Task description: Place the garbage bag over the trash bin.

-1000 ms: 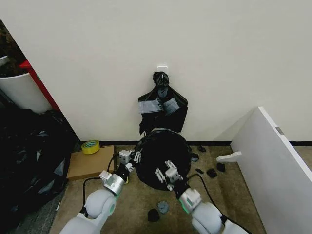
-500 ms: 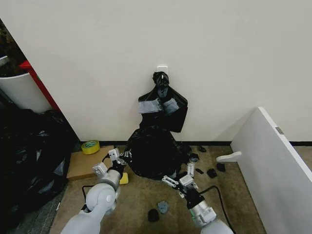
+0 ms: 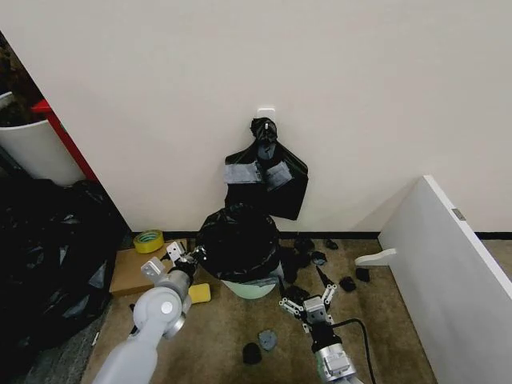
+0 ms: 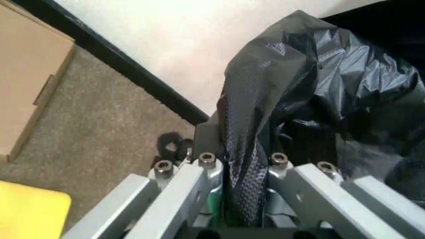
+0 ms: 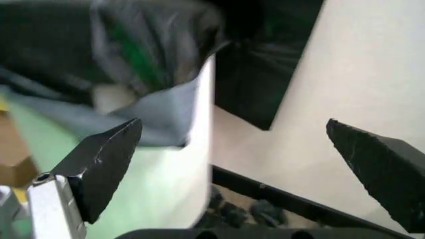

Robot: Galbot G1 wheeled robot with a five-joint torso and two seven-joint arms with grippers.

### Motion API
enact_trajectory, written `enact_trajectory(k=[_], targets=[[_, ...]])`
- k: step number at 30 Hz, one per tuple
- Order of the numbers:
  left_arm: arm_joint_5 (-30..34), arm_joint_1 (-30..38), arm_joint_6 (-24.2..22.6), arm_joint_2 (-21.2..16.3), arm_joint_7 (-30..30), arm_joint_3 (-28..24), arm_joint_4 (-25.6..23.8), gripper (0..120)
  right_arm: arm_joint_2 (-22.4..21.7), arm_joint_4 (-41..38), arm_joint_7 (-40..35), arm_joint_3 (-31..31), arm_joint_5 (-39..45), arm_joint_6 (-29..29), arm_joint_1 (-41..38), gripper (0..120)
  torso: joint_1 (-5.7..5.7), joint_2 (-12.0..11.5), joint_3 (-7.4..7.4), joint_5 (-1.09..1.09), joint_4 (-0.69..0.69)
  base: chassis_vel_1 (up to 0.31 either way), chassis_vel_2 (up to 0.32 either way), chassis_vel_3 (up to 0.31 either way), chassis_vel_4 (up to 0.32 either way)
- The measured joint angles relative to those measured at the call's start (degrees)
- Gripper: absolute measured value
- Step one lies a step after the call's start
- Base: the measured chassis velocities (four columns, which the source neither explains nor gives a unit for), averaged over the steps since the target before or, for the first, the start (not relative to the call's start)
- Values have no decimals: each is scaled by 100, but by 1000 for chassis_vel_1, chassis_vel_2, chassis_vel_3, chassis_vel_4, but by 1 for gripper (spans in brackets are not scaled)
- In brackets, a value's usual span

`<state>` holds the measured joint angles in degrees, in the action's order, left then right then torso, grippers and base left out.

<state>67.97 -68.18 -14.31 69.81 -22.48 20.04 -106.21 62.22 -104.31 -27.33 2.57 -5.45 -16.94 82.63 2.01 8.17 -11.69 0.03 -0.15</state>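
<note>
The garbage bag (image 3: 238, 240) is draped over the trash bin (image 3: 250, 289), whose pale greenish-white lower part shows under the bag's edge. My left gripper (image 3: 184, 259) is at the bag's left side, shut on a fold of the bag; in the left wrist view, black plastic (image 4: 299, 89) is pinched between the fingers of the left gripper (image 4: 242, 167). My right gripper (image 3: 310, 303) is held open above the floor to the bin's right front, apart from it. The right wrist view has the right gripper (image 5: 232, 124) spread wide before the bin's white wall (image 5: 169, 189) and the bag's hem (image 5: 133, 50).
A black bundle with grey tape patches (image 3: 266, 176) hangs on the wall behind the bin. A heap of black plastic (image 3: 48, 256) and a large white tub (image 3: 36, 148) stand at left. A cardboard box (image 3: 144, 270) carries a tape roll (image 3: 149, 240). A white board (image 3: 448, 272) leans at right; black scraps (image 3: 260, 344) litter the floor.
The bagged bin has shifted left and now stands upright with its base showing. The left gripper moved left with the bag's edge. The right gripper came off the bag and drew back.
</note>
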Motion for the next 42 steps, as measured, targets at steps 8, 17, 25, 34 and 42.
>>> enact_trajectory(k=[8,17,25,34,42], targets=[[39,-161,-102,-15,39,11,-267,4,220,673,805,-46,110,-737,-284,100,0,0,0,0,0,0,0,0,0],[42,-260,-192,-19,57,-3,-487,4,392,1042,991,-110,124,-887,-385,100,0,0,0,0,0,0,0,0,0],[112,-317,-252,-5,59,-20,-657,4,535,1272,1143,-121,-9,-1048,-377,100,0,0,0,0,0,0,0,0,0],[36,-349,-222,-55,106,-41,-687,4,218,1351,1360,-334,-335,-1547,-234,100,0,0,0,2,0,0,0,0,0],[-666,-412,219,-319,581,-364,-510,4,-210,1400,2292,-837,1113,-2845,-229,100,0,0,0,1,-1,0,0,0,0]])
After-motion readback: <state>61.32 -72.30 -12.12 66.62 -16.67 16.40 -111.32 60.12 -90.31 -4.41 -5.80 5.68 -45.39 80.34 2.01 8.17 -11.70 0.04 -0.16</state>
